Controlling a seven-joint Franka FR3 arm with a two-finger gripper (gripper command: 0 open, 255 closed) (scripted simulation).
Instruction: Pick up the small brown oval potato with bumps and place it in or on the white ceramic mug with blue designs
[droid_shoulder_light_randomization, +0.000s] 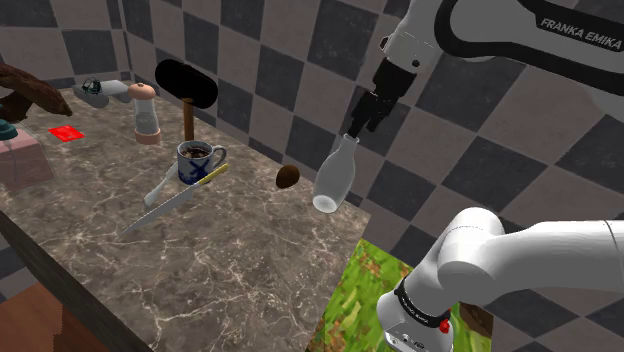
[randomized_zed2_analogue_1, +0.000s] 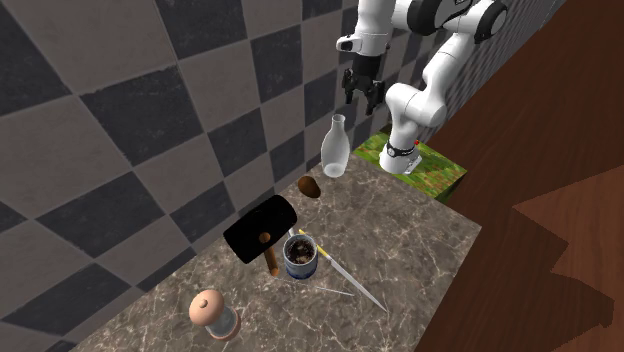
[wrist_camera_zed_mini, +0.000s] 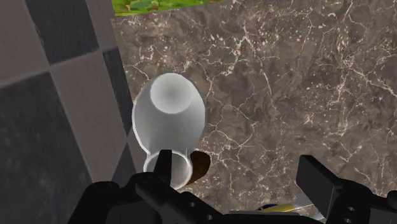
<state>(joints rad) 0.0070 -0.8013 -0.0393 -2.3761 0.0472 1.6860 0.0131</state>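
Observation:
The small brown potato (droid_shoulder_light_randomization: 288, 177) (randomized_zed2_analogue_1: 309, 186) lies on the marble counter next to a pale bottle (droid_shoulder_light_randomization: 336, 175) (randomized_zed2_analogue_1: 335, 146). In the wrist view the potato (wrist_camera_zed_mini: 201, 166) peeks out from behind the bottle's neck. The white mug with blue designs (droid_shoulder_light_randomization: 198, 161) (randomized_zed2_analogue_1: 298, 256) stands upright further along the counter, beside a black hammer. My gripper (droid_shoulder_light_randomization: 358, 125) (randomized_zed2_analogue_1: 362, 98) (wrist_camera_zed_mini: 242, 177) hangs open in the air just above the bottle's mouth, with nothing between its fingers. The potato sits below it, off to the side toward the mug.
The bottle (wrist_camera_zed_mini: 168, 114) stands tilted right under the gripper. A black hammer (droid_shoulder_light_randomization: 187, 88) (randomized_zed2_analogue_1: 260, 232), a knife (droid_shoulder_light_randomization: 165, 208) (randomized_zed2_analogue_1: 350, 283) and a pepper mill (droid_shoulder_light_randomization: 147, 110) (randomized_zed2_analogue_1: 213, 313) surround the mug. A checkered wall backs the counter (droid_shoulder_light_randomization: 250, 270). The green stand (droid_shoulder_light_randomization: 360, 290) adjoins the counter's end.

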